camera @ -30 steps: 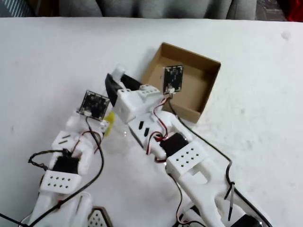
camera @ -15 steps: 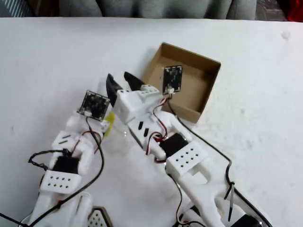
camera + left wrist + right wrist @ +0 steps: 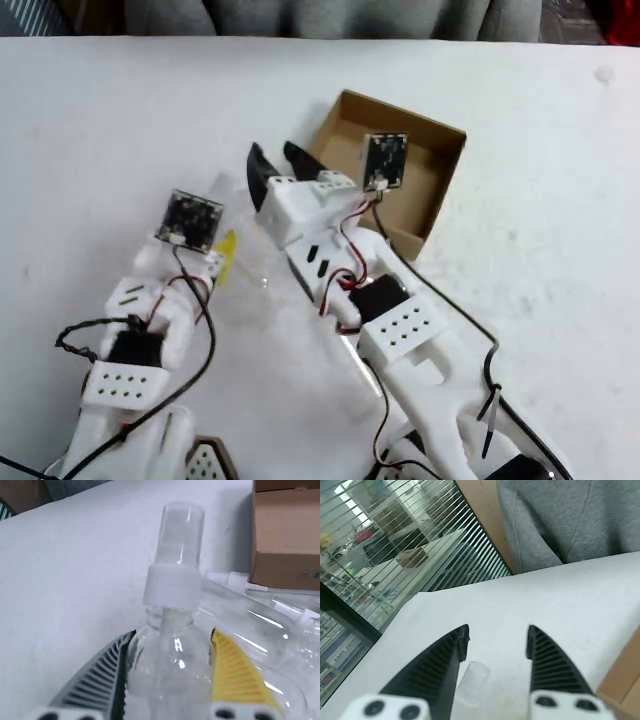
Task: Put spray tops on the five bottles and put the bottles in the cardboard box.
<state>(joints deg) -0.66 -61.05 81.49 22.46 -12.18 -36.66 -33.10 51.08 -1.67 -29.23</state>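
White table (image 3: pixel 100 120) bears the box (image 3: pixel 441 134). Just left of it the left gripper (image 3: pixel 172 639) clamps a bottle (image 3: pixel 170 672), spray top (image 3: pixel 175 575) on, its neck pointing between the parted fingers of the right gripper (image 3: pixel 497 631), which is nearer the box.

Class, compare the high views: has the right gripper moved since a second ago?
Yes. The right gripper has shifted toward the cardboard box, narrowing the gap to the box's left edge.
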